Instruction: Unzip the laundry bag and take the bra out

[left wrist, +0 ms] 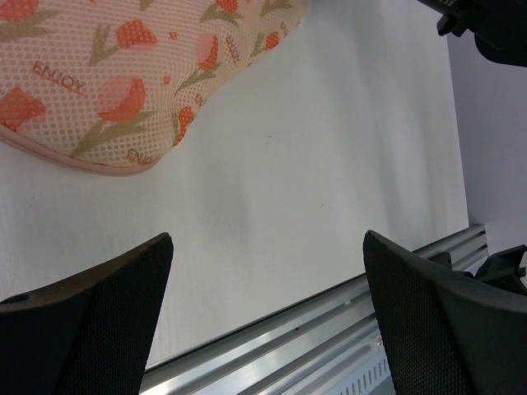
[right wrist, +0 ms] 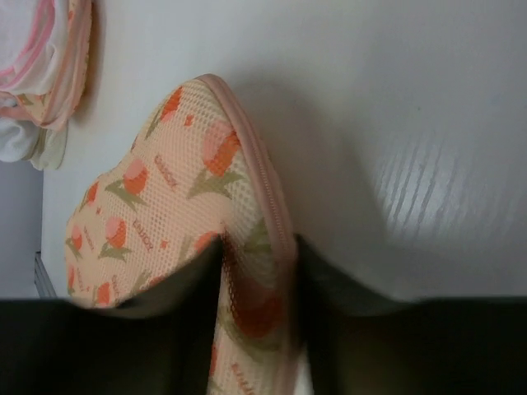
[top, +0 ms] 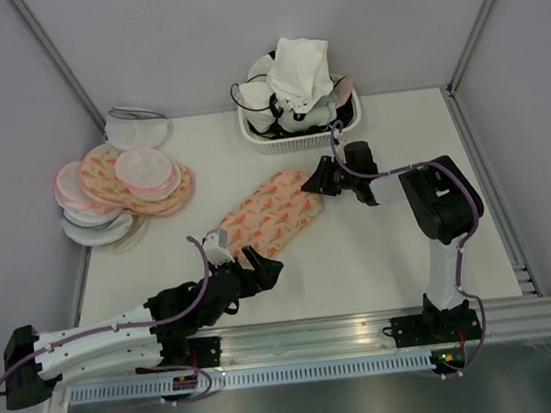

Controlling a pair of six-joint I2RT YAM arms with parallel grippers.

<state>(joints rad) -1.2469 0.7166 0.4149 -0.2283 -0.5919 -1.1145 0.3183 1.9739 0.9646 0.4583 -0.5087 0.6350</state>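
Observation:
The laundry bag [top: 268, 212], peach mesh with orange tulip print and pink zip edging, lies flattened in the middle of the table. My right gripper [top: 318, 182] is closing on the bag's far right edge; in the right wrist view the fingers [right wrist: 189, 288] are either side of the mesh and zip edging [right wrist: 262, 271]. My left gripper [top: 265, 267] is open and empty just off the bag's near left end; the bag fills the upper left of the left wrist view [left wrist: 123, 82]. The bra is not visible.
A white basket [top: 293, 140] at the back holds white and black-trimmed garments and a white cloth [top: 301, 71]. A pile of similar peach and white-pink pouches [top: 121, 188] lies at the left. The table's metal front rail [left wrist: 329, 329] is close below my left gripper.

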